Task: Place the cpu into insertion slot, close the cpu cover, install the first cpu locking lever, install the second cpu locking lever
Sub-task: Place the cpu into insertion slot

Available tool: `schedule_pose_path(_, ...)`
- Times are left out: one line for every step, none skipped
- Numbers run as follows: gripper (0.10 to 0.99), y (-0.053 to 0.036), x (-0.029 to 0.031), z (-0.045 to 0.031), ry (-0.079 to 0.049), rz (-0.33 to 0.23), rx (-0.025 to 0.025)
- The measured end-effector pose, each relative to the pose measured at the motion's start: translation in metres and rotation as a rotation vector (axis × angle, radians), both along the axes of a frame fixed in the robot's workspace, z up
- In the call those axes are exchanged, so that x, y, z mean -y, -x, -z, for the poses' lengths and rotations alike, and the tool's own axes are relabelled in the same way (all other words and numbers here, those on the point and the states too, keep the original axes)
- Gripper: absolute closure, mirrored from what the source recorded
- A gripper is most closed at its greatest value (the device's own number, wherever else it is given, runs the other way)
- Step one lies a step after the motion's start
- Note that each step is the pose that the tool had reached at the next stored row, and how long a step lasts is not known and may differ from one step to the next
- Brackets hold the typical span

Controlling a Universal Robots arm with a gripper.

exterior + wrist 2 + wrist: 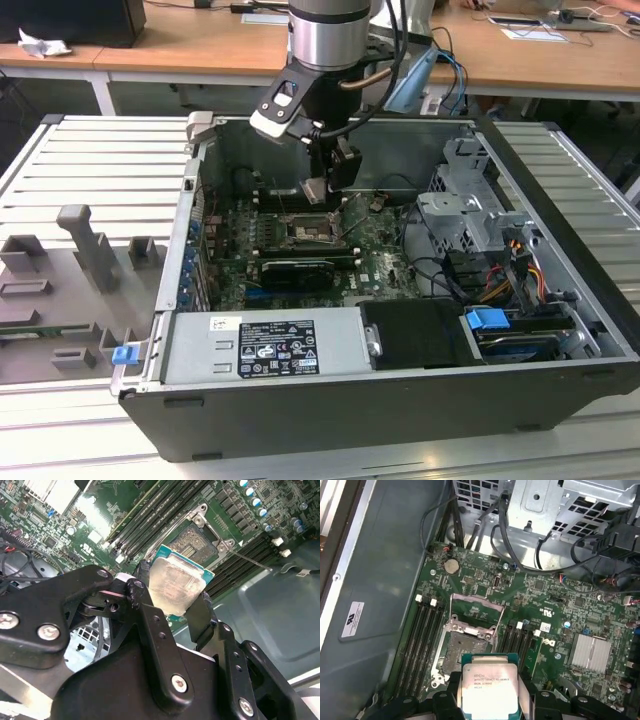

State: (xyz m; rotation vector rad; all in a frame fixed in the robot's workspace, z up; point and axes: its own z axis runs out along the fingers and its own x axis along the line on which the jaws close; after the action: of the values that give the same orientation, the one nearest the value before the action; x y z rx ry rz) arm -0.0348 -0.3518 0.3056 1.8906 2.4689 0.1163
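My gripper (pixel 320 192) is shut on the cpu (pixel 316 189), a flat square chip with a dull silver face, and holds it inside the open computer case a little above the motherboard. In both wrist views the cpu (pixel 175 585) (pixel 489 687) sits between the two black fingers (pixel 141 580), tilted, near one edge of the insertion slot (pixel 462 647) (pixel 195 539). The insertion slot (pixel 305 233) is open and bare. The cpu cover (pixel 476 611) stands swung up at the slot's far side. A thin metal lever (pixel 250 560) sticks out beside the socket.
Long black memory slots (pixel 422 635) flank the socket on both sides. A silver drive cage (pixel 465 200) with cables stands at the exterior view's right, and the power supply (pixel 265 345) lies along the front. The grey case wall (pixel 380 580) is close by.
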Motion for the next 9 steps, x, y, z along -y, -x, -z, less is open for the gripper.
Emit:
schedule_pose_path(0.549,0.0000,0.0000,0.0005,0.000,0.005,0.0000)
schedule_pose_path(0.549,0.0000,0.0000,0.0010,0.000,0.011,0.0000)
schedule_pose_path(0.549,0.0000,0.0000,0.0014,0.000,0.015,-0.0001)
schedule_pose_path(0.549,0.0000,0.0000,0.0019,0.000,0.019,-0.0001)
schedule_pose_path(0.549,0.0000,0.0000,0.0025,0.000,0.023,-0.0002)
schedule_pose_path(0.549,0.0000,0.0000,0.0027,0.000,0.027,-0.0003)
schedule_pose_path(0.549,0.0000,0.0000,0.0031,0.000,0.034,-0.0002)
schedule_pose_path(0.549,0.0000,-0.0001,0.0036,0.000,0.042,-0.0002)
schedule_pose_path(0.549,0.0000,0.0000,0.0038,0.000,0.048,-0.0003)
